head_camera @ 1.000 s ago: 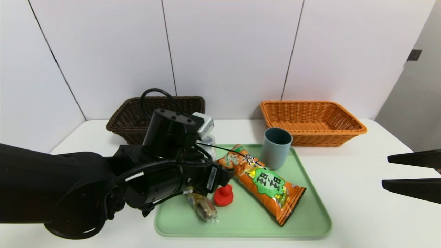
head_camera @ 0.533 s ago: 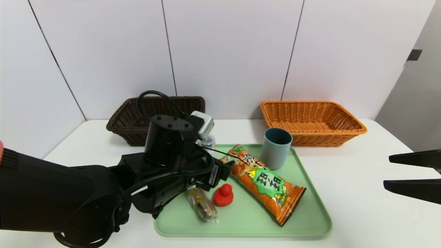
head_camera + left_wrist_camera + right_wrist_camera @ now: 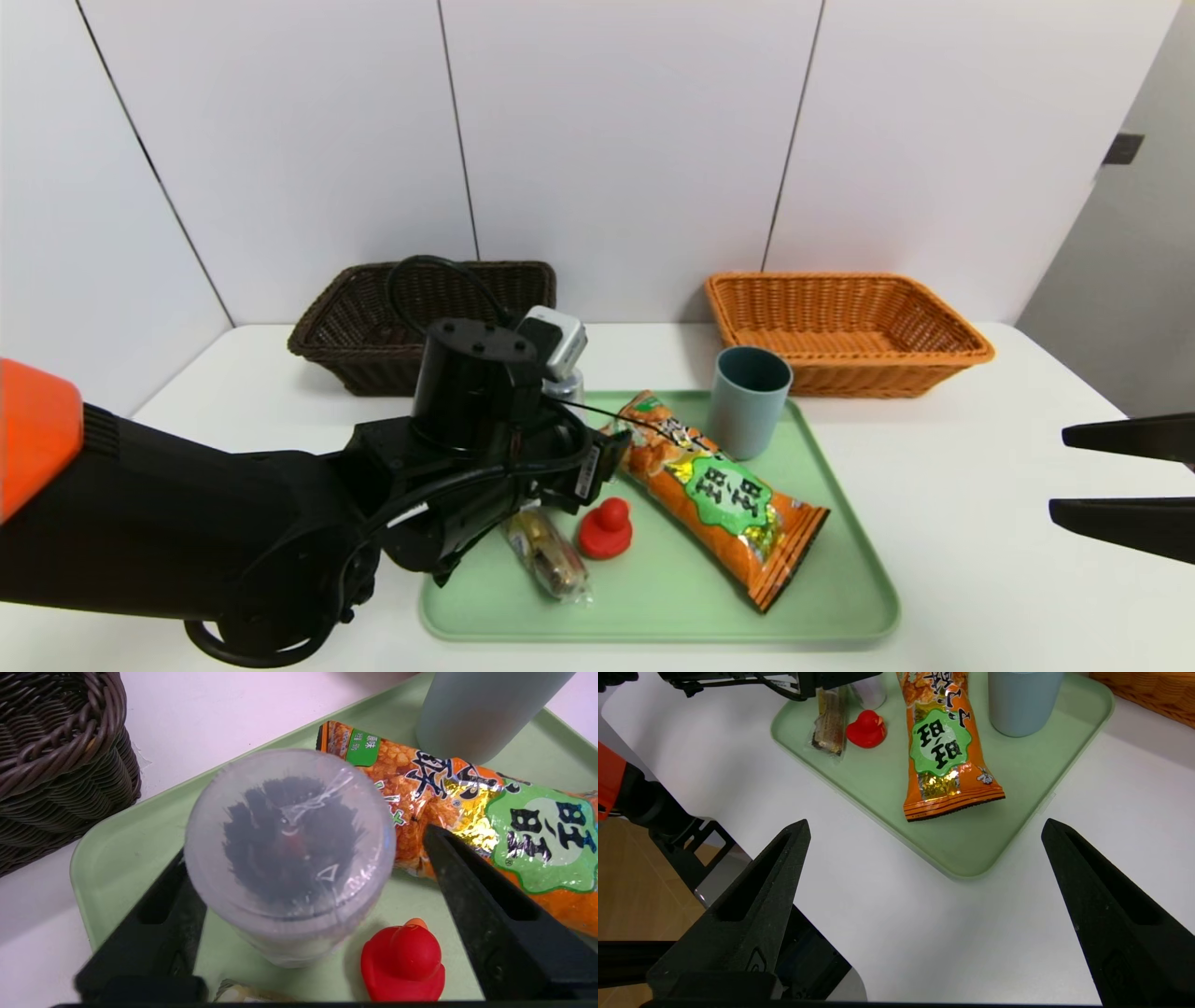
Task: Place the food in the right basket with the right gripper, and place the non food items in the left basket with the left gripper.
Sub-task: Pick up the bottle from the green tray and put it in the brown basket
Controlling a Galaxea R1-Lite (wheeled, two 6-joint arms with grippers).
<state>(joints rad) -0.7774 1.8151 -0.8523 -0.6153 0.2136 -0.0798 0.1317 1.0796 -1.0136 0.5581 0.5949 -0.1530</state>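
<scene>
The left gripper (image 3: 299, 896) sits low over the far-left corner of a green tray (image 3: 840, 597), its two black fingers (image 3: 490, 905) spread on either side of one clear bottle (image 3: 289, 854); one finger looks close against the bottle's side, the other stands clear of it with a gap, so the bottle is framed, not squeezed. Taking the bottle as the clock's centre and twelve o'clock as away from the robot, one red duck toy (image 3: 605, 529) lies at about four o'clock, just beside it, and one small clear-wrapped snack bar (image 3: 546, 560) at about six. One long orange snack bag (image 3: 724, 499) with a green label stretches from three towards four o'clock, and one blue-grey cup (image 3: 750, 399) stands upright at two. All five things rest on the one tray. Beyond it on the white table (image 3: 980, 560) are two wicker baskets: the dark brown one (image 3: 373, 327) at eleven o'clock, the orange one (image 3: 845, 327) at two, well past the cup; nothing shows inside the orange basket, and the arm hides much of the brown one. The right gripper (image 3: 1120, 481) hangs at three o'clock off the tray's right side, its fingers wide apart and holding nothing.
</scene>
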